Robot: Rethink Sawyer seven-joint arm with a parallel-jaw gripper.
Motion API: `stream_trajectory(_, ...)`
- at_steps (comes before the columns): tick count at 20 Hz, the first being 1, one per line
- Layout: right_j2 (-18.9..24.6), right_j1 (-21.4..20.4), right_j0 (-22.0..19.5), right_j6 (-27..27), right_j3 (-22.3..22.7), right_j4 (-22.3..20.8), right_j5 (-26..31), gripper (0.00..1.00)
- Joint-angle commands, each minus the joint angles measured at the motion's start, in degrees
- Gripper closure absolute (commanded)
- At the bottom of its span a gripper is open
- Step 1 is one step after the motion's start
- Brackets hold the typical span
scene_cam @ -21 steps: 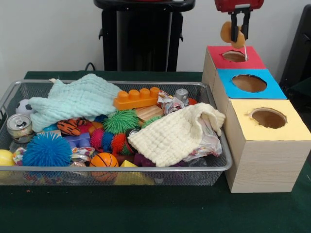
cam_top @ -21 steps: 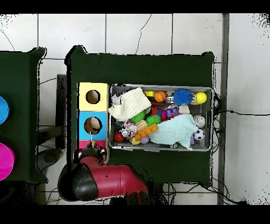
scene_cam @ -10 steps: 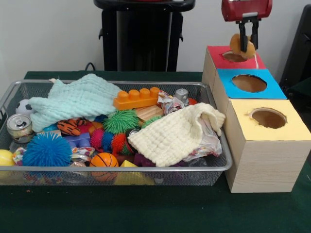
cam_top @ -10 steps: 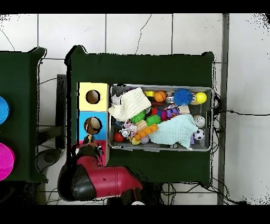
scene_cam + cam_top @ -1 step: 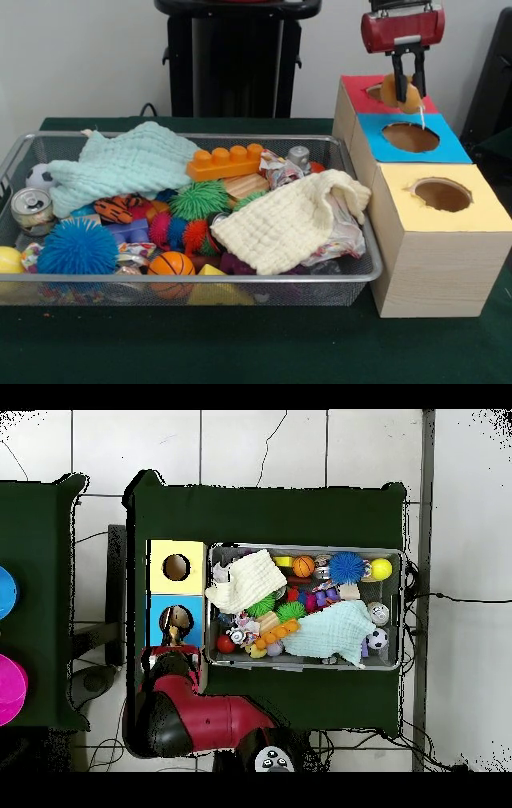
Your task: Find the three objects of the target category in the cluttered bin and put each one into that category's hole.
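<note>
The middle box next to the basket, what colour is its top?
The middle box has a blue top; the front view shows it best.

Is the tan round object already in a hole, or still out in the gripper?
Out. The tan round object hangs clamped between the dark fingers of the gripper, above the red box near its border with the blue box.

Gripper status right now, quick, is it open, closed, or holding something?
Gripper: closed on a round tan object, held above the red-topped box near its edge with the blue-topped box.
</note>
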Motion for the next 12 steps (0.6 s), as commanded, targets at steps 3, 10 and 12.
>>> stream_trajectory(3,3.68,4.87,-0.45,18.50,4.62,-2.10,-6.97,1.00)
stream_trajectory(10,3.66,4.71,0.12,21.18,7.51,-1.42,-8.02,1.00)
stream_trajectory(12,3.03,5.49,0.63,21.73,8.03,-1.51,-9.59,1.00)
